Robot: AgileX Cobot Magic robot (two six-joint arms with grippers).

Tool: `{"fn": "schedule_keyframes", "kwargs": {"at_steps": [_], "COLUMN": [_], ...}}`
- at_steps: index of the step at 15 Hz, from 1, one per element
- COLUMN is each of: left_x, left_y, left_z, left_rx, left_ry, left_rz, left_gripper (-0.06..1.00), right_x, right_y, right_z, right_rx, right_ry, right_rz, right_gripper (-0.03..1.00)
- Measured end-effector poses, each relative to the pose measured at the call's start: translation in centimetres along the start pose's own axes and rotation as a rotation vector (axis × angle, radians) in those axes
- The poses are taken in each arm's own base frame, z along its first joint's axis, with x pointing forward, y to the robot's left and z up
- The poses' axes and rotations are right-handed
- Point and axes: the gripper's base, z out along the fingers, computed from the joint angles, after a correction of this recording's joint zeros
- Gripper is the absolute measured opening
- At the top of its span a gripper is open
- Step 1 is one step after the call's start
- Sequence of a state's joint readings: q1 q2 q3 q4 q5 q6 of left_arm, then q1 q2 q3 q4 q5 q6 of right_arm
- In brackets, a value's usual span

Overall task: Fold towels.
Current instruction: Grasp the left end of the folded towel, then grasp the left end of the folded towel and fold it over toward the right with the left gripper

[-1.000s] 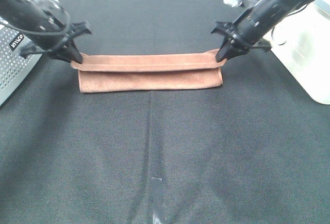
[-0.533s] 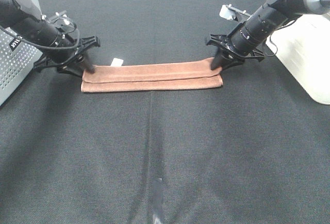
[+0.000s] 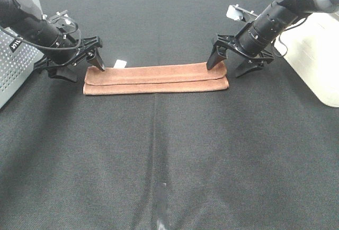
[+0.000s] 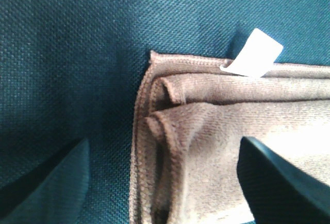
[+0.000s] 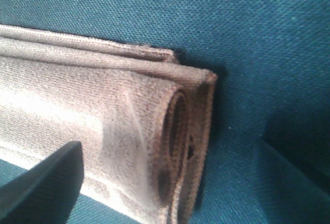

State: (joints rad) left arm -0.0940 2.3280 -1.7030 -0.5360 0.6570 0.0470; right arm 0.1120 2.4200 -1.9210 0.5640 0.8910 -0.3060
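Towel (image 3: 156,79), reddish-brown, lay folded into a long narrow strip on the black table (image 3: 159,161), nearer the far edge and parallel to it. Left hand (image 3: 85,73) had its fingers spread apart, straddling the strip's left end near the white tag (image 3: 121,63). Right hand (image 3: 223,71) was likewise spread at the right end, gripping nothing.
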Motion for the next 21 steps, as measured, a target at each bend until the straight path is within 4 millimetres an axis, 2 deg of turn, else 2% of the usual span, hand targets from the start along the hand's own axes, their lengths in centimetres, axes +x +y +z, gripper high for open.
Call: {"fn": "schedule_keyframes", "kwargs": {"at_steps": [3, 5, 7, 9, 10, 13, 15, 18, 21], "left_x": [0.3, 0.7, 1.1, 1.3, 1.3, 1.4, 1.2, -0.8, -2.5], "left_y": [0.3, -0.6, -1.1, -1.0, -1.0, -1.1, -1.4, -2.1, -4.0], "left_z": [1.1, 1.5, 2.1, 2.5, 2.5, 2.1, 1.1, -2.7, -5.9], "left_rx": [0.009, 0.015, 0.018, 0.015, 0.017, 0.015, -0.007, -0.121, -0.13], "left_ry": [0.017, 0.013, 0.015, 0.03, 0.034, 0.049, 0.066, 0.039, 0.032], "left_rz": [-0.016, 0.016, 0.019, 0.009, 0.007, 0.019, 0.044, 0.122, 0.159], "left_gripper": [0.74, 0.72, 0.54, 0.21, 0.09, 0.07, 0.07, 0.07, 0.07], "right_x": [0.0, 0.0, 0.0, 0.0, 0.0, 0.0, 0.1, 0.3, 0.3], "right_y": [0.1, 0.1, 0.1, 0.0, 0.0, 0.0, -0.1, -0.1, -0.1], "right_z": [-0.2, -0.2, -0.2, -0.2, -0.2, -0.2, -0.2, -0.2, -0.2], "right_rx": [0.001, 0.002, 0.003, 0.005, 0.006, 0.008, 0.024, 0.024, 0.021], "right_ry": [-0.003, -0.003, 0.001, 0.001, 0.002, 0.002, 0.011, 0.03, 0.039], "right_rz": [-0.002, -0.002, -0.004, -0.005, -0.006, 0.014, 0.034, 0.037, 0.037], "right_gripper": [0.82, 0.82, 0.82, 0.82, 0.82, 0.82, 0.82, 0.82, 0.82]}}
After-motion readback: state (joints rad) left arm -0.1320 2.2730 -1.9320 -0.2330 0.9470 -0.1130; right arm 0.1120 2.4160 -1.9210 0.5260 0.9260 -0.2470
